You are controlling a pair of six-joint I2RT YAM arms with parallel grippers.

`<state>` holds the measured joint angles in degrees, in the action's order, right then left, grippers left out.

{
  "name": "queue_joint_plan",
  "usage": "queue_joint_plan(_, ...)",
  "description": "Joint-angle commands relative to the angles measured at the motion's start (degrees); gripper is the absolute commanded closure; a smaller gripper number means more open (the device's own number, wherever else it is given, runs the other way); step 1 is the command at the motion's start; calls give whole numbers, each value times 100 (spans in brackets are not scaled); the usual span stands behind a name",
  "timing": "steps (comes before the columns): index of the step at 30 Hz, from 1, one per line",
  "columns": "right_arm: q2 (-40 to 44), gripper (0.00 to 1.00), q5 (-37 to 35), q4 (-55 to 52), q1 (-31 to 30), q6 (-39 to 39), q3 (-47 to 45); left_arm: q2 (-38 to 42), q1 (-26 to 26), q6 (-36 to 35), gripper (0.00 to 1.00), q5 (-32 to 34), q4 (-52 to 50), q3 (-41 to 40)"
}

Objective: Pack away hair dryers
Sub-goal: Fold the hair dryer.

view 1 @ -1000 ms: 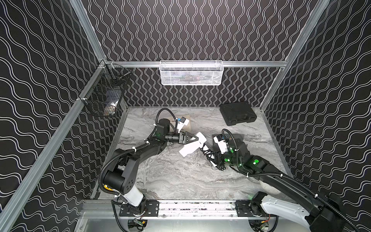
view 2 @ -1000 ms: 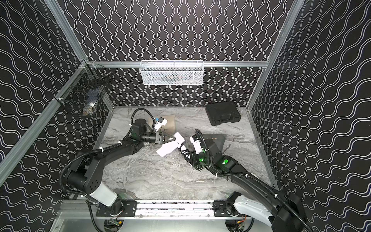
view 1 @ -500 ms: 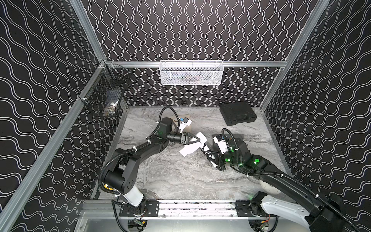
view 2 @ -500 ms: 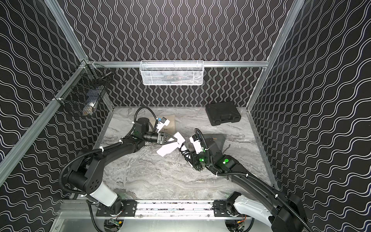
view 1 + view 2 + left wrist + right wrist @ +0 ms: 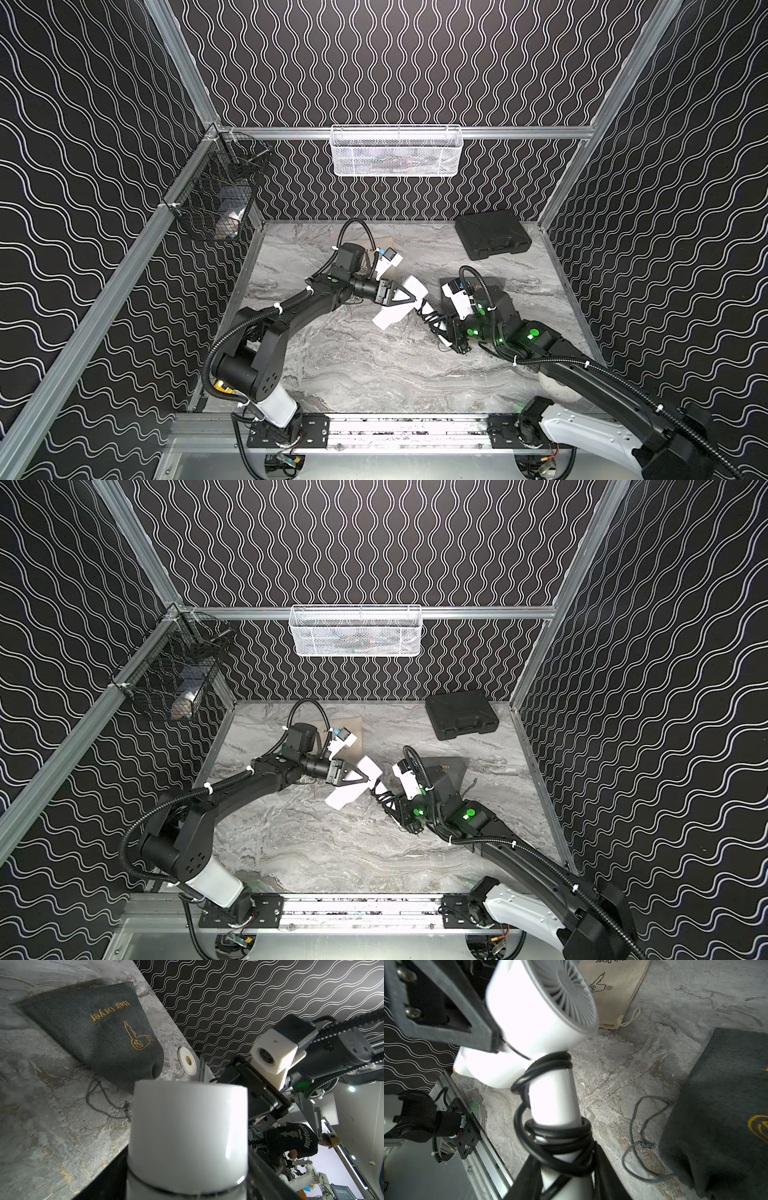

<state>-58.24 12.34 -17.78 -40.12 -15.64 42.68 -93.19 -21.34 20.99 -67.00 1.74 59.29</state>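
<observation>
Both top views look clean to me: even light from overhead, sharp all over, the marble tabletop (image 5: 374, 374) bright with only faint, soft shadows on it. The wavy lines on the walls (image 5: 104, 166) stretch and bow toward the frame edges, so there's some wide-angle distortion. My left wrist feed is rougher. The white hair dryer (image 5: 187, 1136) sits so close that it's soft, with a glare streak down one side, and the lit room (image 5: 342, 1157) past it is washed out. The right wrist feed blows parts of the dryer out to flat white, with the vent fins at its upper end still clear, while the grey pouch (image 5: 726, 1105) sits dark and murky.
</observation>
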Motion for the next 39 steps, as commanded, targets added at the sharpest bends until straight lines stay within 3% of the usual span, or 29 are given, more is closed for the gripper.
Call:
queue_joint_plan(1, -51, 100, 49, 1011, 4, 23, 134, 42, -129, -200, 29, -767, -174, 57)
queue_joint_plan(7, -74, 100, 60, 1131, 22, -17, 153, 81, -157, -243, 45, -718, -229, 83)
queue_joint_plan(13, -56, 96, -27, 1128, 22, -37, 103, 217, -160, 250, 65, -631, 322, -11)
queue_joint_plan(15, -54, 86, -133, 1087, 34, -84, 92, 286, -154, 549, 71, -559, 672, -68)
queue_joint_plan(19, -140, 45, -249, 755, 188, -211, 153, 354, -129, 764, 81, -335, 772, 6)
queue_joint_plan(23, -125, 30, 156, 703, 472, -231, 114, 377, -57, 320, 89, 118, -45, 322)
queue_joint_plan(29, -47, 24, 298, 690, 564, -81, 22, 411, 83, 62, 91, 293, -434, 534)
queue_joint_plan(39, 224, 24, 693, 528, 811, 164, -62, 227, 455, -746, 93, 359, -1579, 1146)
